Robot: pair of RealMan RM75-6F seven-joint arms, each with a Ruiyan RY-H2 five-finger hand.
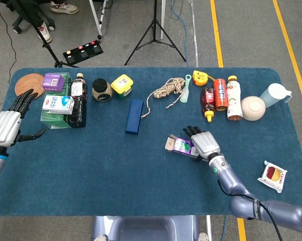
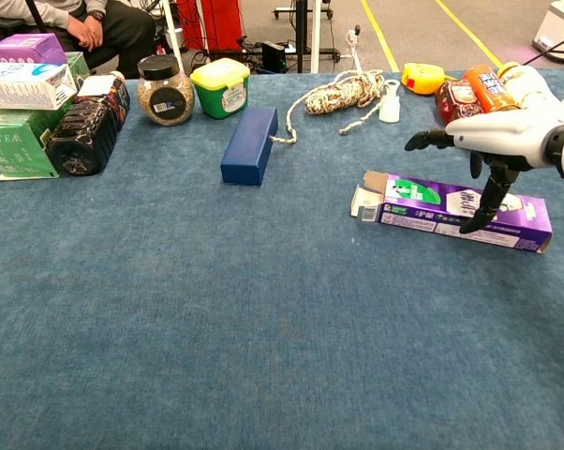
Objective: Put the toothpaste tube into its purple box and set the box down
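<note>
Purple toothpaste box [image 2: 460, 208] flat on table [image 2: 263, 328]; right hand [image 2: 493, 141] spread above, fingertips apparently touching. Risk: lifting fingers snag box, dragging it.

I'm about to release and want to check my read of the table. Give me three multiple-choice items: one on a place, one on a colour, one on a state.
1. Where does the purple box lie?
A. flat on the table
B. on the green tea box
C. inside the white bowl

2. What colour is the lid of the small tub beside the jar?
A. red
B. yellow
C. black

3. How is the right hand?
A. far from the box
B. fingers spread over the box
C. lifting the box high

Key: 1 A, the box rests along the blue table. 2 B, the lid is yellow. 3 B, spread fingers reach down onto the lying box.
</note>
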